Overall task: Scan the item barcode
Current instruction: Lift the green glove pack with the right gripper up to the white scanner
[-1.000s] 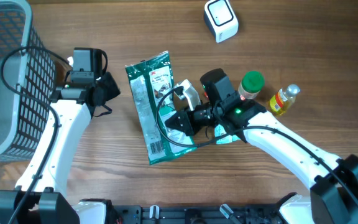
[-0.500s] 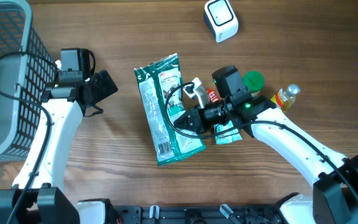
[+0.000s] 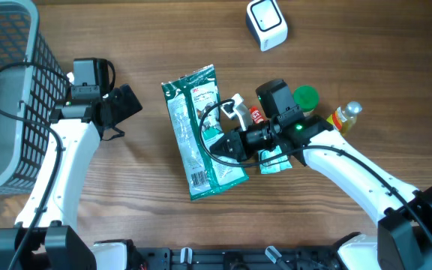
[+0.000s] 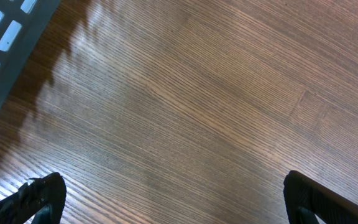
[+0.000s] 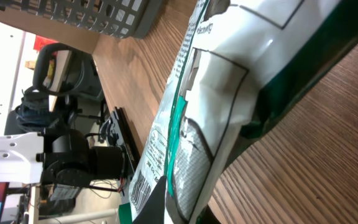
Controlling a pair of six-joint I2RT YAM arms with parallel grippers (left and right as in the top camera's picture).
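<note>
The item is a green and white packet (image 3: 198,127) lying flat on the wooden table, with its barcode (image 3: 196,178) near the front end. My right gripper (image 3: 228,144) is shut on the packet's right edge. In the right wrist view the packet (image 5: 229,81) fills the middle, pinched at the bottom, with the barcode (image 5: 142,184) facing left. My left gripper (image 3: 130,101) stands open over bare wood, well left of the packet. Its fingertips (image 4: 42,198) are spread wide with nothing between them. The white scanner (image 3: 267,24) sits at the back of the table.
A grey mesh basket (image 3: 6,97) fills the left side. Beside the right arm stand a green-capped bottle (image 3: 304,96), a yellow bottle (image 3: 343,118) and a small red item (image 3: 237,110). A second green packet (image 3: 276,161) lies under the right arm.
A second ago the left gripper was partly shut near the packet; it has opened and drawn back to the left. The right gripper carried the packet a little to the right. Nothing moved in the last half second.
</note>
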